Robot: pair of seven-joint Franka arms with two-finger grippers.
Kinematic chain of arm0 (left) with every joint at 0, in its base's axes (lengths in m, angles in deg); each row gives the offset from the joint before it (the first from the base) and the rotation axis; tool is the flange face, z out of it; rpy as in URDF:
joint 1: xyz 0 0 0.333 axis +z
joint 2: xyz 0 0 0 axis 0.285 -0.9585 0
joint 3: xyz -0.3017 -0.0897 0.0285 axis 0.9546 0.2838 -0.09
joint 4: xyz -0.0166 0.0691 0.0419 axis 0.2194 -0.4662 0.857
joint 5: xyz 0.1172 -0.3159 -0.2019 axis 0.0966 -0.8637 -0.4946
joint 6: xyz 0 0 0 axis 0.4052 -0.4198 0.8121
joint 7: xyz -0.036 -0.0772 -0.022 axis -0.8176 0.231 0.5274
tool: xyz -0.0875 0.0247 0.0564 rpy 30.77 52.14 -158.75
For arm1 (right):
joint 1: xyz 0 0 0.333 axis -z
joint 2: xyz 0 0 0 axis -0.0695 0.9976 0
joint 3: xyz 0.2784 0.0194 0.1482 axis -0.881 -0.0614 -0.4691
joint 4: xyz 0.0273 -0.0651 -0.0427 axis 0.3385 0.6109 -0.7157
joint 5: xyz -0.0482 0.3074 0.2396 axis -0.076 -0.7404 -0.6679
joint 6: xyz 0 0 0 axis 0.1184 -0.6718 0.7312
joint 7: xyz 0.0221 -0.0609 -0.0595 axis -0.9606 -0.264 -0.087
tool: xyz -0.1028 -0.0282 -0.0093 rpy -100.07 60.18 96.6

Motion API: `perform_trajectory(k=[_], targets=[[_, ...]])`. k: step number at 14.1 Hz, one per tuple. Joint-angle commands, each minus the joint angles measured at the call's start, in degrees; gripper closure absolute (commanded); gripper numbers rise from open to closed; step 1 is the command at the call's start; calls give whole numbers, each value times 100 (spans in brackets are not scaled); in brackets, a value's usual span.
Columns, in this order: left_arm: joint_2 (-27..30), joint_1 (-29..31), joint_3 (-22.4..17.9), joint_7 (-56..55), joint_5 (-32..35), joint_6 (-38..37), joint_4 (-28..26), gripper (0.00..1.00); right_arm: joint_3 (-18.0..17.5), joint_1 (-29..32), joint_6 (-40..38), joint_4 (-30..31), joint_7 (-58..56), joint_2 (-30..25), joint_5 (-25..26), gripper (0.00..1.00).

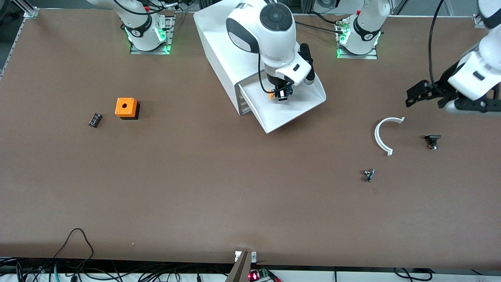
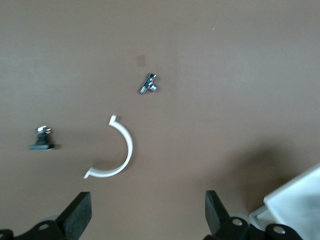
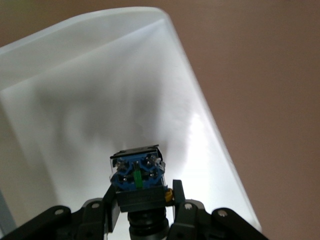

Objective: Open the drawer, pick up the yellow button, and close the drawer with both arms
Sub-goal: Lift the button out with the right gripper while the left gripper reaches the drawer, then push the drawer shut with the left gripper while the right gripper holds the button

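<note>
The white cabinet (image 1: 219, 43) stands at the middle of the table near the robots' bases. Its top drawer (image 1: 289, 113) is pulled out toward the front camera. My right gripper (image 1: 282, 94) is above the open drawer, shut on the button (image 1: 282, 93). In the right wrist view the button (image 3: 137, 175) shows its black-and-blue body between the fingers (image 3: 111, 202), with a bit of orange cap beside one finger, over the drawer's white floor (image 3: 75, 100). My left gripper (image 1: 424, 96) is open and empty, in the air over the table toward the left arm's end.
An orange cube with a hole (image 1: 126, 108) and a small dark part (image 1: 95, 120) lie toward the right arm's end. A white half ring (image 1: 385, 135), a black part (image 1: 432, 140) and a small metal part (image 1: 368, 174) lie under and near my left gripper (image 2: 147, 210).
</note>
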Motion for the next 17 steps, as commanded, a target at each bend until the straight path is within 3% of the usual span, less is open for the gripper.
perform_trajectory(k=[1, 6, 9, 12, 17], targets=[[-247, -133, 267, -652, -116, 753, -430, 0, -17, 172, -134, 124, 909, -461, 638, 76], [-677, -633, 629, -2340, -116, 2326, -1221, 0, -17, 953, -125, 553, 2350, -962, 492, 76], [-836, -1036, 726, -3385, -142, 2925, -1608, 0, -8, 1594, -90, 1483, 3685, -1524, 341, 74], [-836, -1390, 979, -4177, -142, 3628, -2109, 0, -8, 2297, -125, 2389, 4101, -1955, 341, 74], [-740, -1416, 1568, -4356, -151, 3797, -2531, 0, -8, 3212, -108, 3506, 5190, -2062, 394, 74]])
